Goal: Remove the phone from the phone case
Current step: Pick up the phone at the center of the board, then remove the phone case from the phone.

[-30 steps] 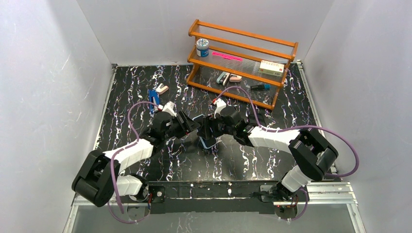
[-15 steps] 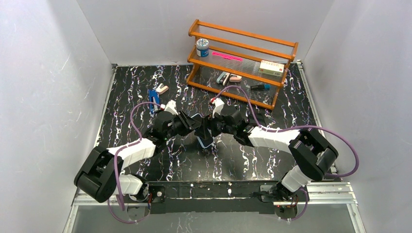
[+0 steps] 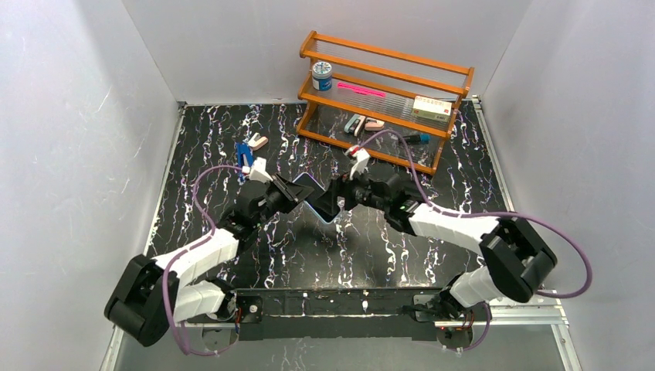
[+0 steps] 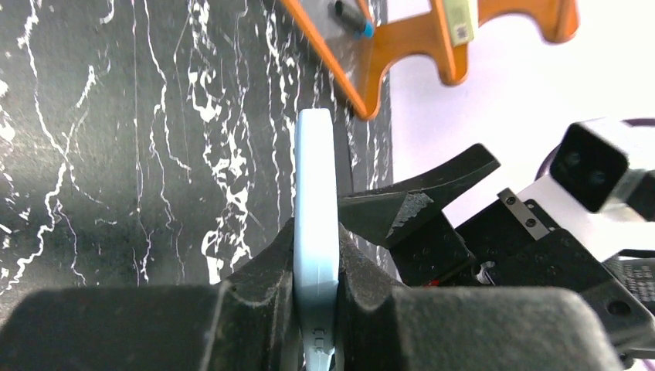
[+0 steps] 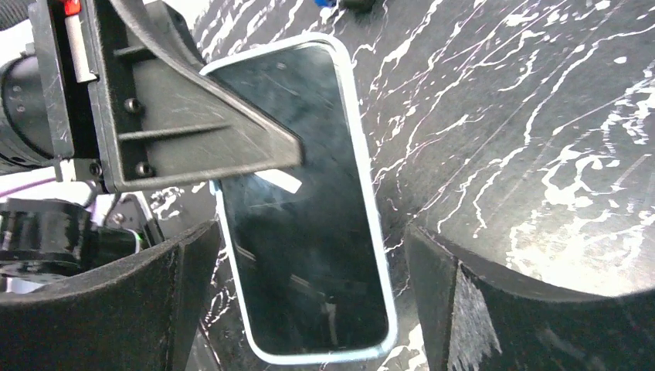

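The left gripper (image 4: 317, 259) is closed on the phone case (image 4: 315, 178), pinched across its faces at one end and held on edge just on the near side of the wooden rack (image 3: 384, 97). The phone (image 5: 324, 209) is seated in the case, whose pale rim shows all round the screen. The right gripper (image 5: 309, 255) is open wide, with one finger to each side of the phone. Contact is not evident, though the view is too close for certainty. The right fingers are best closed on the case lip at the free end, away from the left clamp, and a corner peeled back there. The free end points toward the right gripper, so any pull is better directed away from the rack, over the bare table (image 3: 386, 239).
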Motion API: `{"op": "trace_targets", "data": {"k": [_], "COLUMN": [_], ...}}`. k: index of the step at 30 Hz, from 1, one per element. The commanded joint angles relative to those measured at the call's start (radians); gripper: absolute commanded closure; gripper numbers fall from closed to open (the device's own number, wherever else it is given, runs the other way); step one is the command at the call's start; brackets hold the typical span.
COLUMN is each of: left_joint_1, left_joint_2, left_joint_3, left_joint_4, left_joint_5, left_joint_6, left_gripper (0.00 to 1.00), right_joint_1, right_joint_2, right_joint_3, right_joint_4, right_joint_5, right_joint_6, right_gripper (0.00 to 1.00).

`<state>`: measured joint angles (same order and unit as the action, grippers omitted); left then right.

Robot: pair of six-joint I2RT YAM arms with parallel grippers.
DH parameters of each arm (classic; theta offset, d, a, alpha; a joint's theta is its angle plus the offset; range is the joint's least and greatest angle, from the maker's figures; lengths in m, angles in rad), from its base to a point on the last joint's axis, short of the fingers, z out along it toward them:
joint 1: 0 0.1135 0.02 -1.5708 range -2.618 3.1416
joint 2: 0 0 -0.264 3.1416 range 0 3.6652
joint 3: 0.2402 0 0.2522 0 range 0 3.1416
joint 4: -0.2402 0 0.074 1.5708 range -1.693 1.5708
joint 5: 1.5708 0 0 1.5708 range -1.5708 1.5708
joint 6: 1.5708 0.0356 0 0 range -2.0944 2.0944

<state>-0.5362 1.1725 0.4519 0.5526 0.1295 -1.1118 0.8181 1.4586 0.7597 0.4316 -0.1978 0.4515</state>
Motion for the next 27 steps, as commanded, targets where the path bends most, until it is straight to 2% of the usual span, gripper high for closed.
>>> {"op": "trace_targets", "data": {"k": [1, 9, 15, 19, 23, 27], "left_joint_1": [0.023, 0.048, 0.05, 0.051, 0.05, 0.051], "left_joint_2": [-0.111, -0.197, -0.271, -0.304, -0.323, -0.324], "left_joint_3": [-0.019, -0.067, -0.101, -0.125, -0.138, -0.138], "left_joint_4": [0.062, 0.126, 0.171, 0.207, 0.221, 0.228], "left_joint_5": [-0.115, -0.189, -0.217, -0.221, -0.218, -0.198], "left_joint_6": [-0.039, -0.075, -0.104, -0.149, -0.186, -0.224], "left_gripper": [1.0, 1.0, 1.0, 1.0, 1.0, 1.0], "right_joint_1": [-0.073, -0.106, -0.108, -0.111, -0.111, -0.111], "right_joint_2": [-0.1, -0.223, -0.233, -0.23, -0.207, -0.161], "right_joint_3": [-0.056, -0.154, -0.208, -0.209, -0.265, -0.236], "right_joint_4": [0.12, 0.199, 0.302, 0.28, 0.482, 0.544], "right_joint_5": [-0.079, -0.104, -0.2, -0.213, -0.261, -0.339], "right_joint_6": [0.127, 0.245, 0.326, 0.334, 0.399, 0.423], "right_gripper": [0.02, 0.01, 0.01, 0.03, 0.06, 0.09]}}
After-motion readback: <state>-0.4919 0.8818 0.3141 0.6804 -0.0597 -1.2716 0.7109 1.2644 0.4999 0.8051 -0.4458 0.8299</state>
